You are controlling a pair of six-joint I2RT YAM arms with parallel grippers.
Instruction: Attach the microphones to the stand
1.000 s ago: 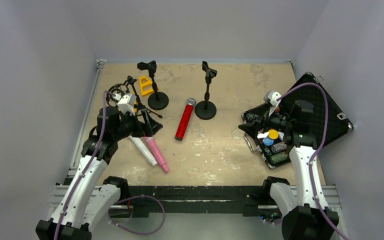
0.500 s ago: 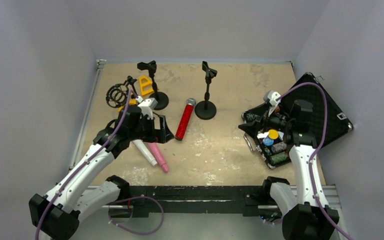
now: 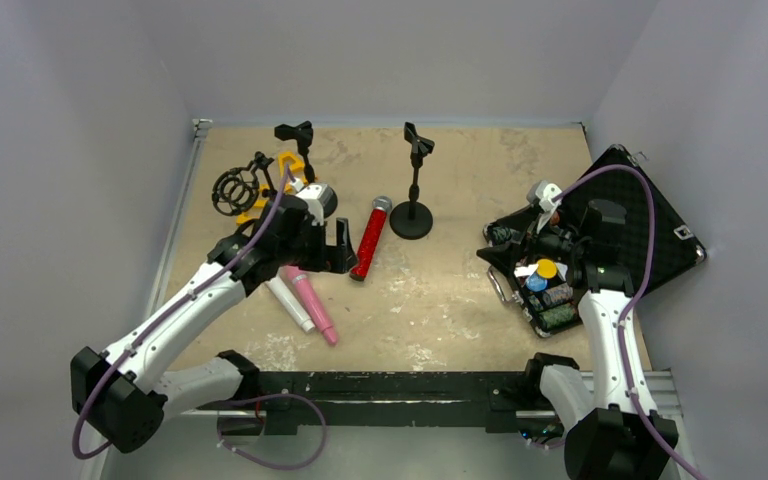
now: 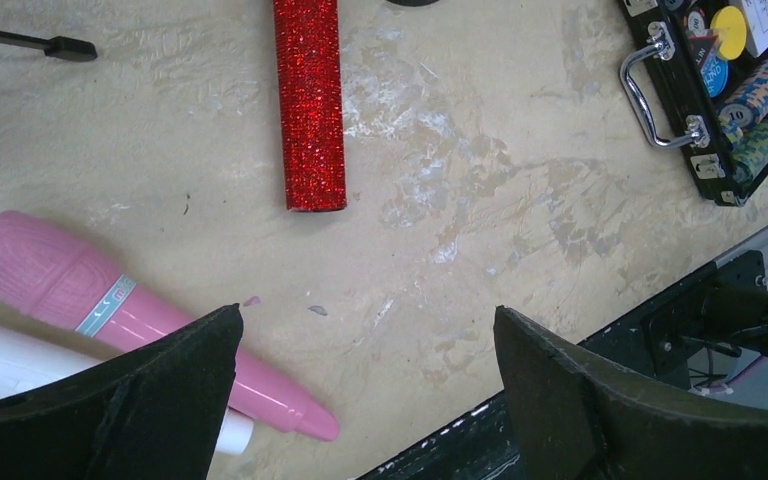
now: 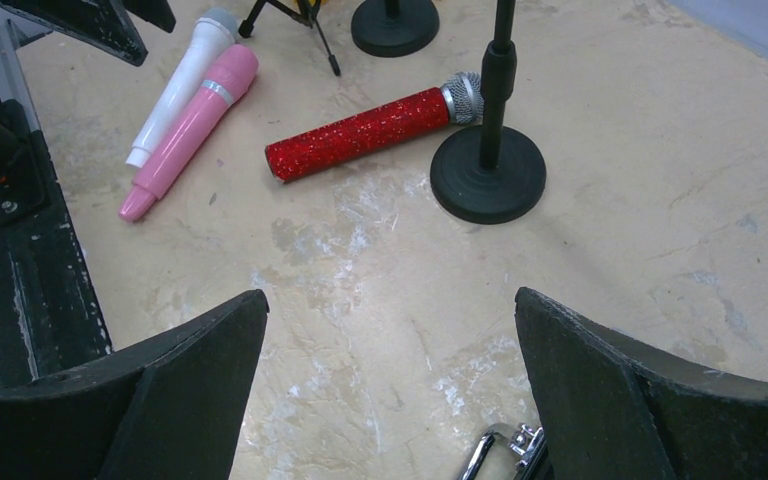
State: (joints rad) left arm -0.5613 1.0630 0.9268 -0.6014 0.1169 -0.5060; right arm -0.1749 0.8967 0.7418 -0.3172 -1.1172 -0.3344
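Note:
A glittery red microphone (image 3: 369, 240) (image 4: 309, 100) (image 5: 370, 132) lies on the table, its silver head by the round base of a black stand (image 3: 412, 186) (image 5: 488, 160). A second stand (image 3: 296, 135) rises behind my left wrist. The white microphone (image 3: 287, 301) (image 4: 15, 360) (image 5: 180, 85) and the pink microphone (image 3: 311, 305) (image 4: 110, 300) (image 5: 190, 130) lie side by side. My left gripper (image 3: 326, 257) (image 4: 368, 325) hovers open between these two and the red one, holding nothing. My right gripper (image 3: 500, 250) (image 5: 390, 310) is open and empty at the case's left edge.
An open black case (image 3: 650, 235) (image 4: 720, 100) holding poker chips lies at the right. A black ring mount (image 3: 235, 190) and a yellow piece (image 3: 290, 168) sit at the back left. Grey walls close in the table.
My left arm has swung right from the table's left side, over the white and pink microphones, toward the red one. The right arm has not moved.

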